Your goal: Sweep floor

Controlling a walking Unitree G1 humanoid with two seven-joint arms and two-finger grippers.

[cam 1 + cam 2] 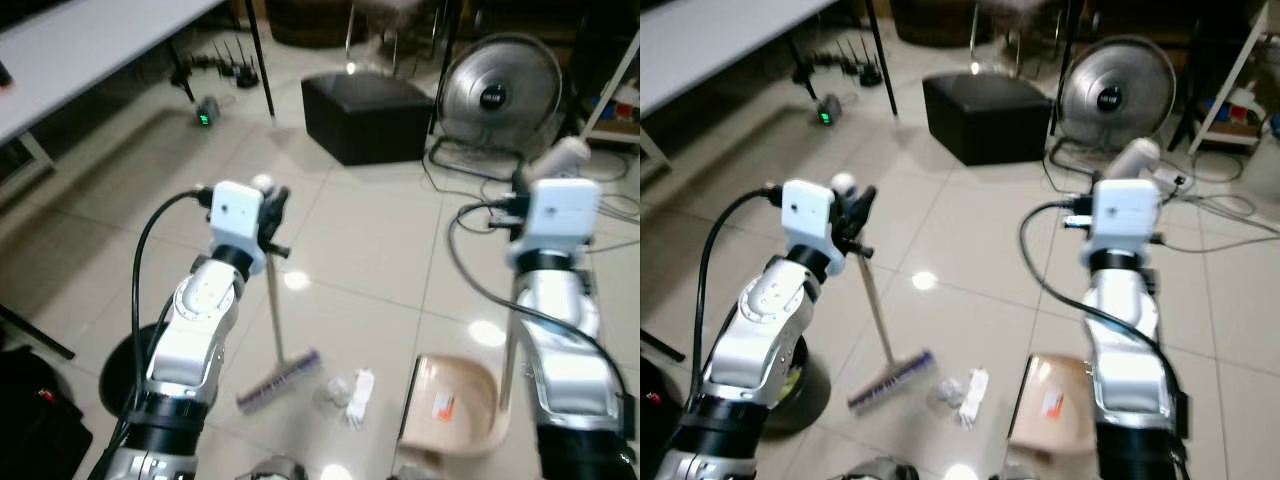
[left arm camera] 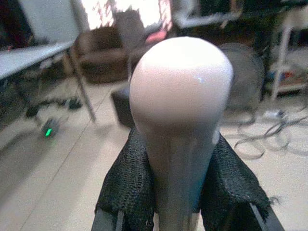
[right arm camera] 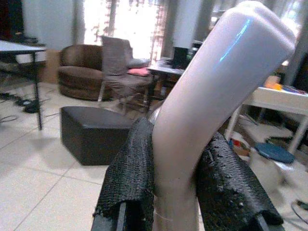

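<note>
left gripper (image 2: 175,192) clamps the broom (image 1: 277,310) handle; right gripper (image 3: 175,192) clamps the dustpan (image 1: 455,405) handle; head views show crumpled paper (image 1: 350,392) at the dustpan's nine o'clock.

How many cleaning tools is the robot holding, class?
2. The broom is gripped at its handle top by the left gripper, its head on the floor tiles. The dustpan stands by the crumpled litter, its handle in the right gripper.

The broom (image 1: 279,380) had purple bristles. The dustpan (image 1: 450,405) was beige with an orange sticker. The floor (image 1: 370,250) was shiny cream tile. The box (image 1: 365,117) was black.
</note>
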